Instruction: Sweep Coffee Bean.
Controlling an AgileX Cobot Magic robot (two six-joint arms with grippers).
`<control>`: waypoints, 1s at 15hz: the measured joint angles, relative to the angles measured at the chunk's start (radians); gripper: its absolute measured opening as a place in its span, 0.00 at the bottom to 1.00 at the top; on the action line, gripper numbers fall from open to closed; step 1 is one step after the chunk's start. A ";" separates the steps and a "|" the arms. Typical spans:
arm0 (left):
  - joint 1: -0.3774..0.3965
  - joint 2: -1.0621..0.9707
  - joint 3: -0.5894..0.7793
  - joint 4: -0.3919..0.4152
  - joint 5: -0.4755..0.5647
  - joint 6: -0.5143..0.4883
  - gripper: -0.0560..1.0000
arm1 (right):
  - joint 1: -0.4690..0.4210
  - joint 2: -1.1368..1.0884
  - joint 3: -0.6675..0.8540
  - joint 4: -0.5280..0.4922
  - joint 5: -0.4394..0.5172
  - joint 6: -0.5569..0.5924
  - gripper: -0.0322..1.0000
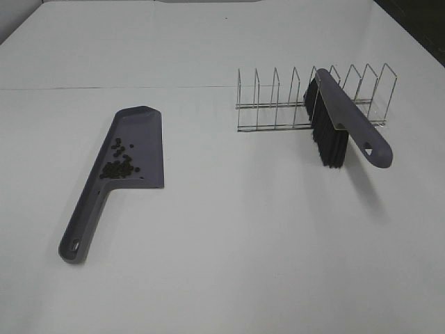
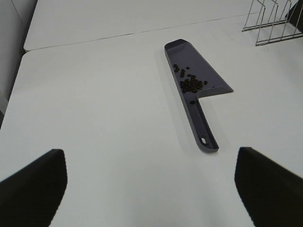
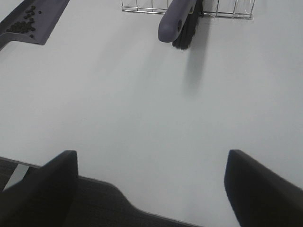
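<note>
The coffee beans (image 1: 119, 161) lie in a loose cluster inside the purple-grey dustpan (image 1: 132, 132), which rests flat on the white table at the left; they also show in the left wrist view (image 2: 191, 84) and the right wrist view (image 3: 23, 24). The brush (image 1: 348, 122), purple-grey handle with black bristles, leans in the wire rack (image 1: 278, 104) at the right; it also shows in the right wrist view (image 3: 180, 21). Neither gripper shows in the exterior view. My left gripper (image 2: 151, 189) is open and empty, well short of the dustpan handle (image 2: 203, 132). My right gripper (image 3: 151, 189) is open and empty, far from the brush.
The white table (image 1: 229, 243) has a seam running across it behind the dustpan. The table's front edge shows in the right wrist view (image 3: 142, 208), with dark floor below it.
</note>
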 joint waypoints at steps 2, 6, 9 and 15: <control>0.011 0.000 0.000 -0.001 0.000 0.000 0.89 | 0.000 0.000 0.000 0.000 0.000 0.000 0.80; 0.178 0.000 0.000 -0.001 0.000 0.000 0.89 | 0.000 -0.011 0.000 0.006 0.000 0.000 0.80; 0.262 0.000 0.000 -0.001 0.000 0.000 0.89 | 0.000 -0.058 0.000 0.008 0.000 0.000 0.80; 0.284 0.000 0.000 0.000 0.000 0.002 0.89 | 0.000 -0.059 0.000 0.008 0.000 0.000 0.80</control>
